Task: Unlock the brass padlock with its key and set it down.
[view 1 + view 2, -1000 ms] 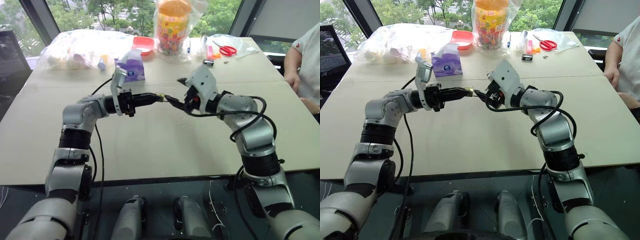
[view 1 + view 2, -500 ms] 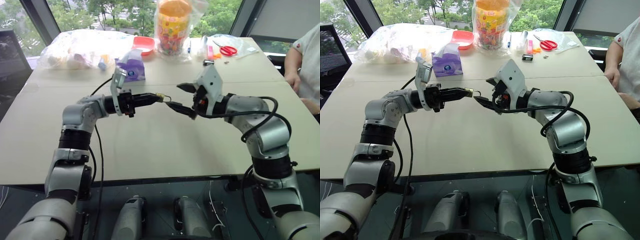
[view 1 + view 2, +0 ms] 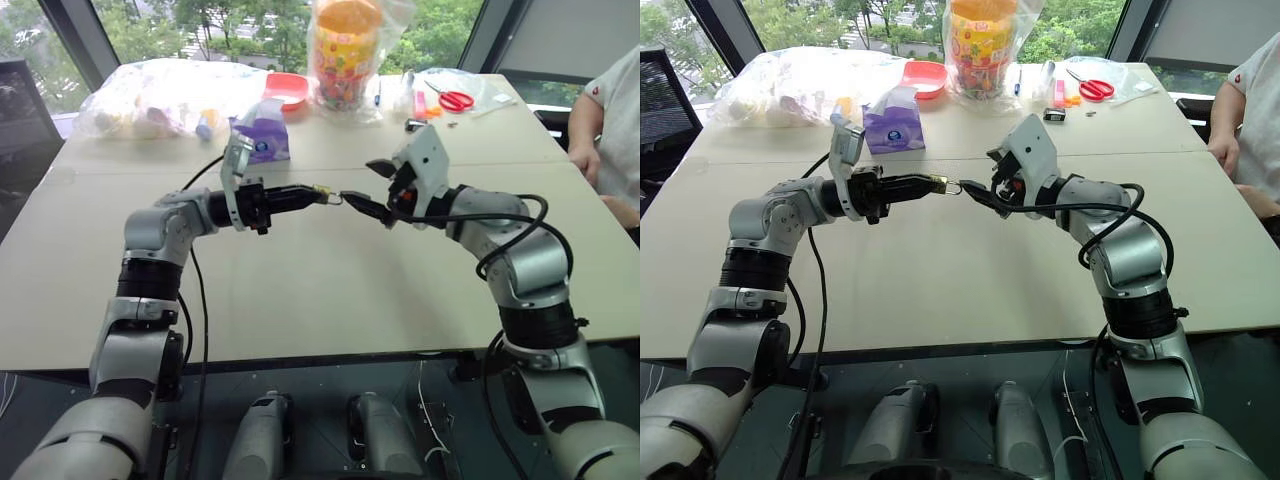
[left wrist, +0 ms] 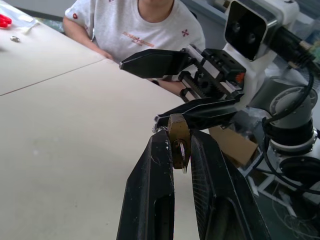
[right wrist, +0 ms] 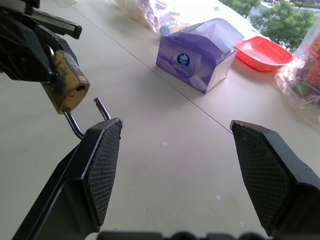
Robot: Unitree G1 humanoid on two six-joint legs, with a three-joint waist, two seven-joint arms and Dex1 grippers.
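Brass padlock (image 5: 66, 82) hangs clenched in the left tool (image 4: 181, 150), shackle already sprung free — unlocked; right tool (image 5: 177, 170) gapes released beside it. Setting down on the worktop (image 3: 300, 290) remains.

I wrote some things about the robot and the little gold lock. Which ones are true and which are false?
1. The left gripper pinches the small yellow-gold brass padlock. True.
2. The padlock's thin silvery shackle is locked shut. False: one end hangs free, so it is open.
3. The right gripper is squeezed shut. False: its black fingers stand wide apart.
4. A purple tissue box sits on the beige table. True.
5. The padlock lies on the table. False: it is held above it.
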